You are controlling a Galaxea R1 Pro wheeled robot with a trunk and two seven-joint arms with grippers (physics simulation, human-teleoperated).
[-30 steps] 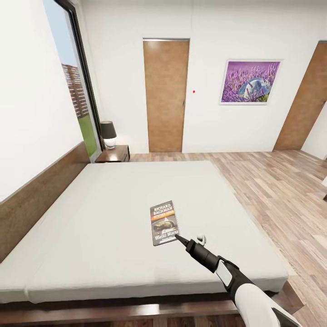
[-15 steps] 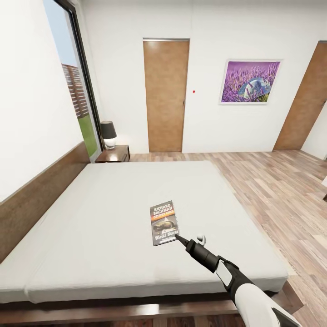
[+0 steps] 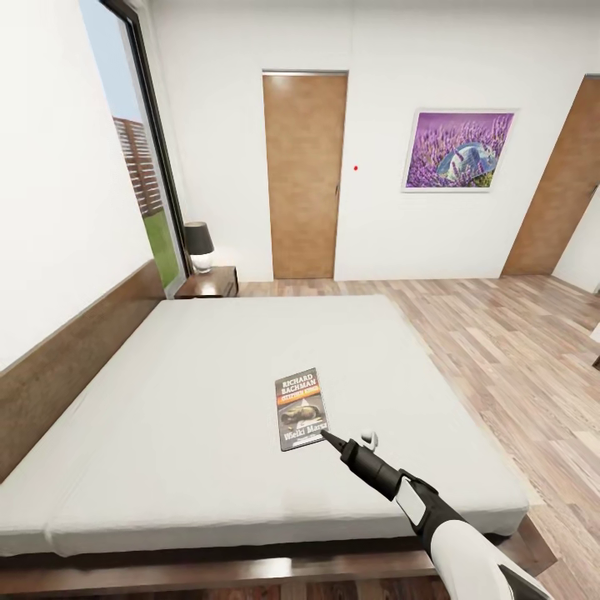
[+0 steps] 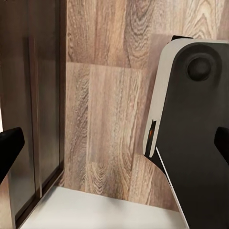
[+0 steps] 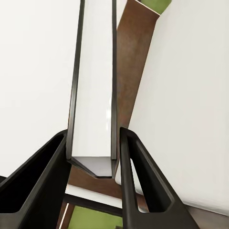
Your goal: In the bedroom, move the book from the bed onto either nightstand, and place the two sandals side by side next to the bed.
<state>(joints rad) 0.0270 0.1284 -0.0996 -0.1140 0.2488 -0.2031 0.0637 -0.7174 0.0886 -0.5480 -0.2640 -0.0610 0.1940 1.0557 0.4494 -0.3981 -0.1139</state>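
Observation:
The book (image 3: 301, 408), dark with an orange band, is held up above the off-white bed (image 3: 192, 375), right of its middle. My right gripper (image 3: 327, 435) reaches over the bed's near edge to the book's near right corner. In the right wrist view the book (image 5: 95, 95) shows edge-on, white pages between dark covers, and the right gripper (image 5: 93, 157) is shut on it with a finger against each cover. My left gripper (image 4: 114, 148) hangs open over the plank floor beside the bed frame. The nightstand (image 3: 208, 285) stands past the bed's far left corner. The sandals are out of view.
A black-shaded lamp (image 3: 199, 246) stands on the nightstand beside the tall window (image 3: 133, 158). The brown headboard (image 3: 75, 358) runs along the left wall. Wood-plank floor (image 3: 517, 350) lies right of the bed, with brown doors (image 3: 304, 175) and a lavender picture (image 3: 460, 150) on the far wall.

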